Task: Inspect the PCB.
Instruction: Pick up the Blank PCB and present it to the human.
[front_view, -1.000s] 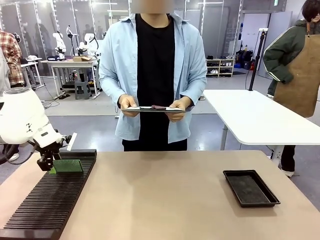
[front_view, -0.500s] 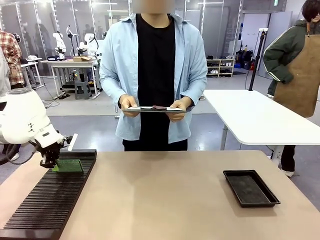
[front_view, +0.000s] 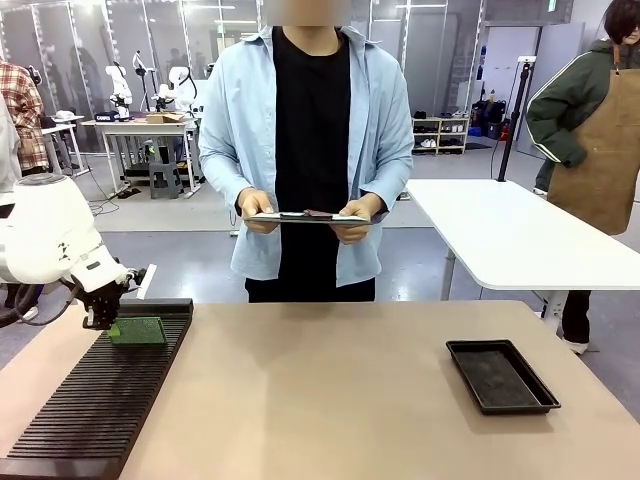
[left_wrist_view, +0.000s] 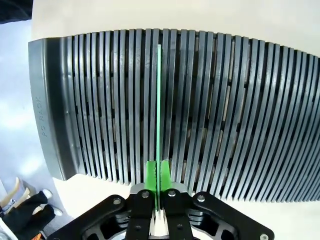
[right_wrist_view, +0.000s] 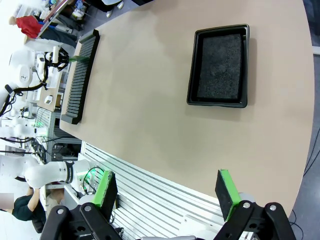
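Left claw (left_wrist_view: 159, 169) shifted, clamping thin green PCB (left_wrist_view: 159, 100) at ribbed black rack (left_wrist_view: 235, 110); right claw (right_wrist_view: 167, 184) wide.

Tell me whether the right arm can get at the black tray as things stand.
Probably yes. The right gripper is open above the near edge of the table, and the black tray lies bare on that side, nothing in between.

PCB (front_view: 137, 331) in rack (front_view: 90, 410); tray (front_view: 500, 375) right

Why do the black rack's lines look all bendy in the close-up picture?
In the left wrist view the wide lens bows the rack outward around the PCB; in the front view the same rack runs straight.
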